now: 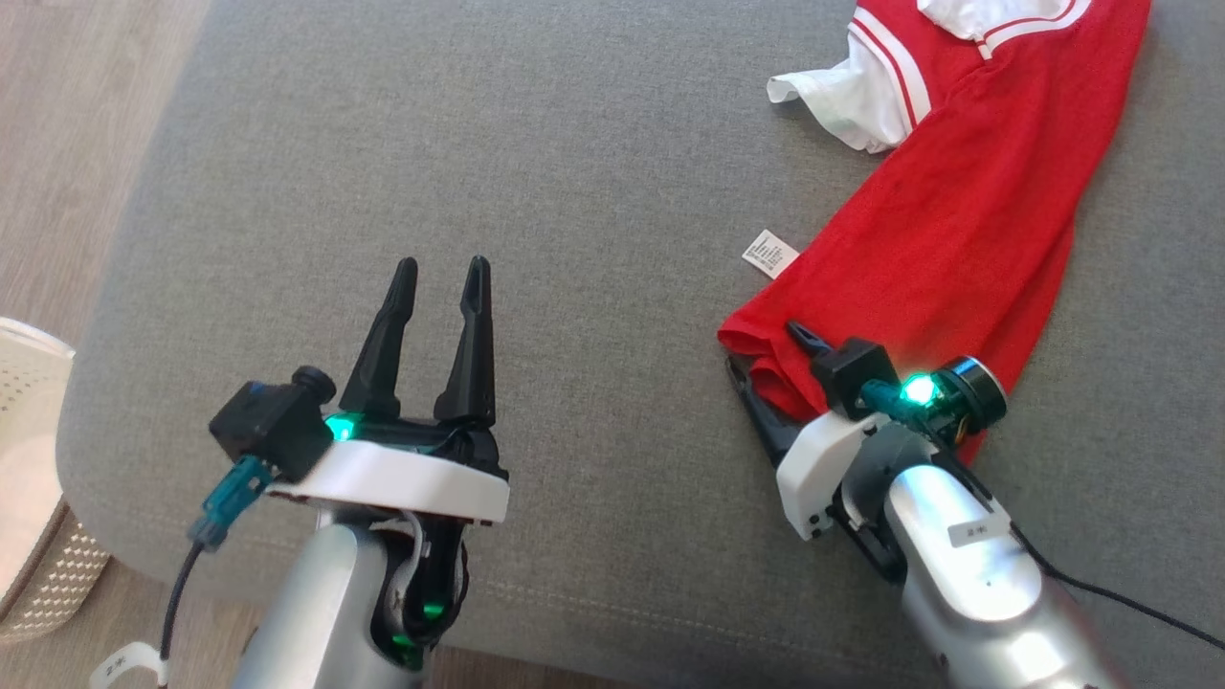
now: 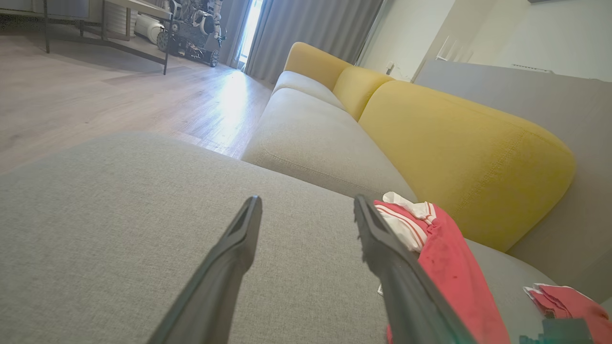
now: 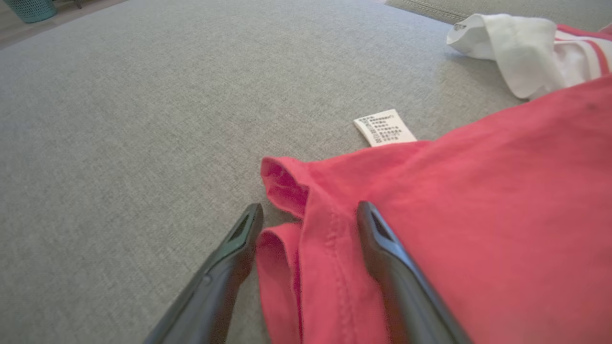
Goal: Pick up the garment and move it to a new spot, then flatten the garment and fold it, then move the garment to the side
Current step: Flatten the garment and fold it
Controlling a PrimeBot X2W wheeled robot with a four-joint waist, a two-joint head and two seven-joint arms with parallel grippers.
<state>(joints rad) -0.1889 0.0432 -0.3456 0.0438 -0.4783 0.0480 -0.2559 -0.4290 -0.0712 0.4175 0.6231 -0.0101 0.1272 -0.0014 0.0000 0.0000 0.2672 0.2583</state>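
Grey sofa seat (image 1: 574, 144), yellow back cushions (image 2: 459, 157), wood floor (image 2: 95, 86), grey curtains (image 2: 311, 28)

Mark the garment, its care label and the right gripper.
garment (image 1: 957, 220), head view, red body.
care label (image 3: 385, 126), right wrist view, its middle.
right gripper (image 3: 310, 210), right wrist view, midway between fingertips.

No text that I can read

I see a white tag (image 1: 769, 254) at the edge of the red garment (image 1: 943, 239), with small printed lines, too fine for me to read. A sticker (image 1: 978, 529) on the right forearm (image 1: 986, 586) carries marks, also unclear.
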